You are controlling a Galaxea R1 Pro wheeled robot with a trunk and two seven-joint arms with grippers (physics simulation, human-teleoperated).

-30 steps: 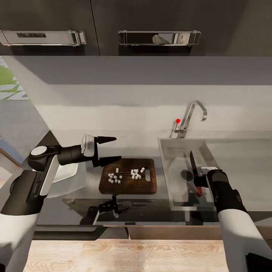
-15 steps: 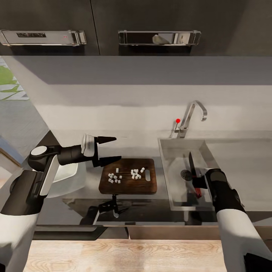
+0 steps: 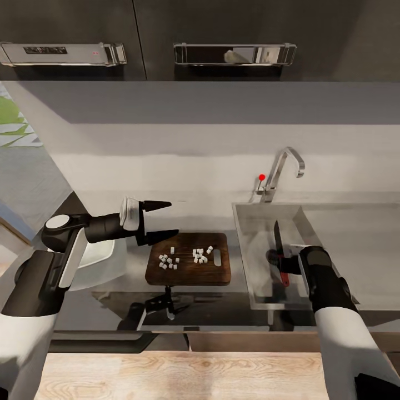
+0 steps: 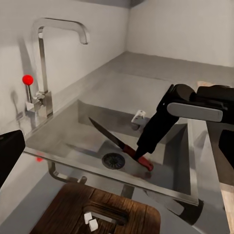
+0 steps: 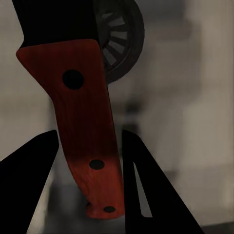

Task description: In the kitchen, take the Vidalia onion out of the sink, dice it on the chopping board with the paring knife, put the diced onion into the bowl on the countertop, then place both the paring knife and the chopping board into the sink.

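Two arms, white on the upper segments, glossy black on the forearms. On the left arm, a rounded black elbow joint with a pale grey round cap, then a slim black forearm with a white cuff before the left gripper [image 3: 157, 221]. Fingers [image 3: 156, 205] black, long, tapering to a point. On the right arm, a thick black forearm with a small white tab near the right gripper [image 3: 285, 268]. Its fingers [image 5: 29, 170] plain black, wedge-shaped.

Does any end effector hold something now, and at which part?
The right end effector holds the paring knife by its red handle, over the sink. The left end effector is open and holds nothing.
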